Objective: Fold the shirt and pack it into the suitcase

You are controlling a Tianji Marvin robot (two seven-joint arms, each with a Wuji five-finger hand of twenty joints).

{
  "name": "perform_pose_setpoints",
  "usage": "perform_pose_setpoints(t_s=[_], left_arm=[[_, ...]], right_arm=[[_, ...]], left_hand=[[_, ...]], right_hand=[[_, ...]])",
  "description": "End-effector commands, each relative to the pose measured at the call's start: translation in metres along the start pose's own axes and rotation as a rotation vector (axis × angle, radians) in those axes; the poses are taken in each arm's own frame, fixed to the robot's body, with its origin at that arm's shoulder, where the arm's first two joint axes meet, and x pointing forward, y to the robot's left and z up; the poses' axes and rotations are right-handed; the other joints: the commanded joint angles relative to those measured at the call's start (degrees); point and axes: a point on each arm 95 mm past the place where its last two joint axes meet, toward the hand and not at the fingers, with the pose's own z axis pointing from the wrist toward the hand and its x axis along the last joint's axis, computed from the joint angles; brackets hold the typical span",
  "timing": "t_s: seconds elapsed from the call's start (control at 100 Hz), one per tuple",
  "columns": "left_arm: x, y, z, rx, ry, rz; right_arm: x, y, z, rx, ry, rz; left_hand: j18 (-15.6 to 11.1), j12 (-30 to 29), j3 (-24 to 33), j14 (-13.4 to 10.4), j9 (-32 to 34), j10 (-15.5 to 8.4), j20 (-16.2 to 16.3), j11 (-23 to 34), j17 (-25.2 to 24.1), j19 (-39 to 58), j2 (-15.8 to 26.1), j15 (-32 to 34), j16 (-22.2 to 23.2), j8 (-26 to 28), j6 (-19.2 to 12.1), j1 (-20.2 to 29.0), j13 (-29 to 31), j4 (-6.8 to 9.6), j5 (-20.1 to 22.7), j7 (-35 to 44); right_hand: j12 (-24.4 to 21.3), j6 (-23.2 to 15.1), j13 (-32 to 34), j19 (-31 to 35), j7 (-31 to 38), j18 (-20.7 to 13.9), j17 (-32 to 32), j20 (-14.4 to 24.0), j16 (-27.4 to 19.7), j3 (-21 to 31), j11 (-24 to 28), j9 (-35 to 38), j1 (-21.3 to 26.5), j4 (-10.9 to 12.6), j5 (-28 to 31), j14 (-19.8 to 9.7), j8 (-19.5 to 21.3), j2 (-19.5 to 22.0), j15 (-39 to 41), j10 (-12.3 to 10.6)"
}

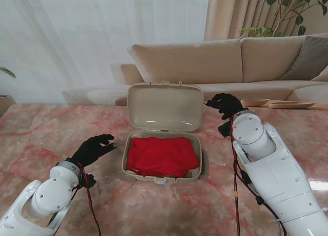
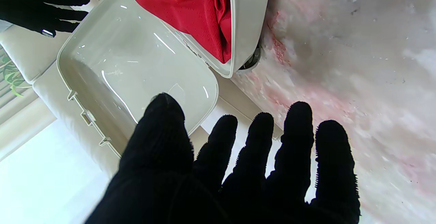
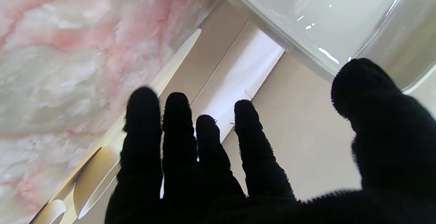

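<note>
Folded red shirt (image 1: 162, 156) sits inside the beige plastic suitcase (image 1: 162, 179), frame centre; right hand (image 1: 225, 104), open, beside raised lid (image 1: 164, 107), likely to close it; left hand (image 1: 92, 149) open, empty.

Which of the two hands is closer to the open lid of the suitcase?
The right hand: it is beside the lid's right edge. The left hand is lower, nearer to me, beside the suitcase base holding the red shirt.
</note>
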Motion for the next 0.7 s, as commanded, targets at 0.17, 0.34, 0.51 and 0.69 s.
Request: perform_pose_setpoints(t_s=[0.17,0.34,0.51,0.69], left_arm=[[-0.005,0.008,-0.001,-0.020,-0.013,-0.012],[-0.005,0.010,-0.001,-0.026,-0.015,-0.013],[-0.005,0.011,-0.001,-0.032,-0.018,-0.016],[-0.005,0.012,-0.001,-0.036,-0.021,-0.016]], right_arm=[[0.010,-0.016,0.009,0.047,0.015,0.063],[0.015,-0.022,0.014,0.054,0.017,0.081],[0.018,-0.027,0.018,0.066,0.014,0.097],[0.020,-0.031,0.021,0.070,0.011,0.116]], left_hand=[[1.61,0.60,-2.06,1.11,0.81,-1.68,0.29,0.22,-0.22,1.16,1.83,-0.06,-0.15,0.57,-2.55,-0.70,1.47,1.06,-0.19,0.37],[1.64,0.60,-2.04,1.13,0.87,-1.70,0.23,0.20,-0.29,1.04,1.79,-0.16,-0.18,0.54,-2.56,-0.69,1.46,1.07,-0.20,0.42],[1.64,0.62,-2.05,1.06,0.88,-1.78,0.22,0.21,-0.29,1.03,1.76,-0.17,-0.16,0.52,-2.62,-0.73,1.50,1.07,-0.17,0.49],[1.75,0.65,-2.06,1.15,0.96,-1.82,0.19,0.24,-0.34,0.96,1.79,-0.16,-0.14,0.53,-2.72,-0.79,1.56,1.07,-0.12,0.58]], right_hand=[[-2.78,-1.46,-2.89,1.55,0.24,2.05,-10.61,-4.70,-5.17,2.16,-3.17,-2.09,-1.51,1.86,-1.84,-1.63,-1.09,-2.89,-9.69,-1.87],[-2.98,-2.36,-2.86,1.61,1.01,2.75,-11.39,-5.44,-5.34,2.40,-3.40,-1.81,-0.93,1.83,-0.81,-1.79,-0.82,-3.18,-10.44,-1.96],[-2.97,-3.18,-2.88,1.80,2.11,3.04,-11.65,-5.81,-5.06,2.67,-3.24,-1.84,-0.08,1.79,0.39,-1.81,-0.48,-3.32,-10.33,-1.94],[-2.86,-4.62,-2.56,2.14,5.40,3.18,-11.56,-6.13,-4.70,4.05,-2.57,-1.05,2.30,1.84,5.02,-1.93,0.64,-4.10,-9.75,-2.06]])
